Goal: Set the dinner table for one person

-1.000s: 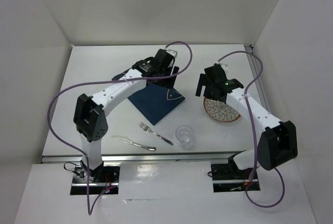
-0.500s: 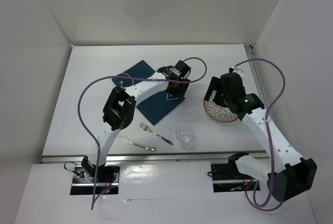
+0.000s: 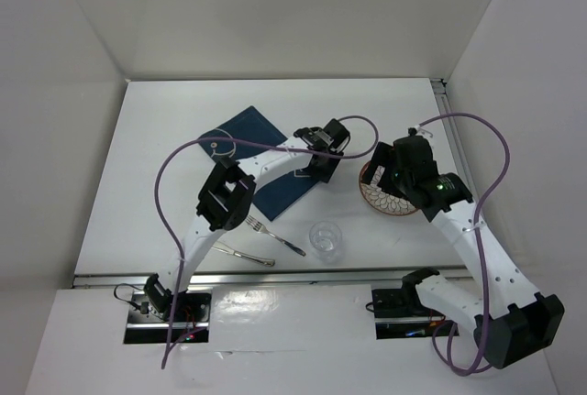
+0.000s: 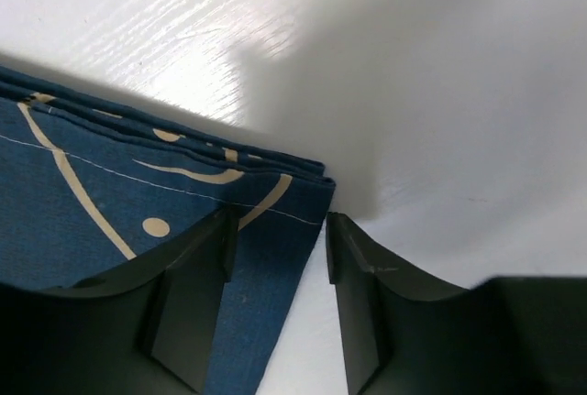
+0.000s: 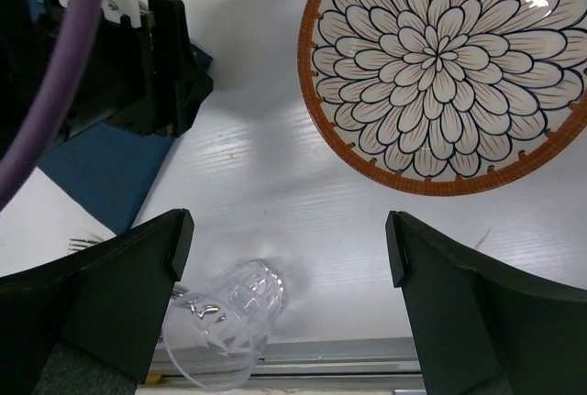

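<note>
- L jaws narrow, nothing pinched, at placemat (image 4: 110, 202) corner: mat step, I reckon.
- R jaws wide, empty, above plate (image 5: 440, 65).
- Next: nip corner, square it on counter (image 3: 385, 111).

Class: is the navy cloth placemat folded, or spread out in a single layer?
Folded. In the left wrist view, the placemat shows several stacked cloth edges running along its side to the corner.
</note>
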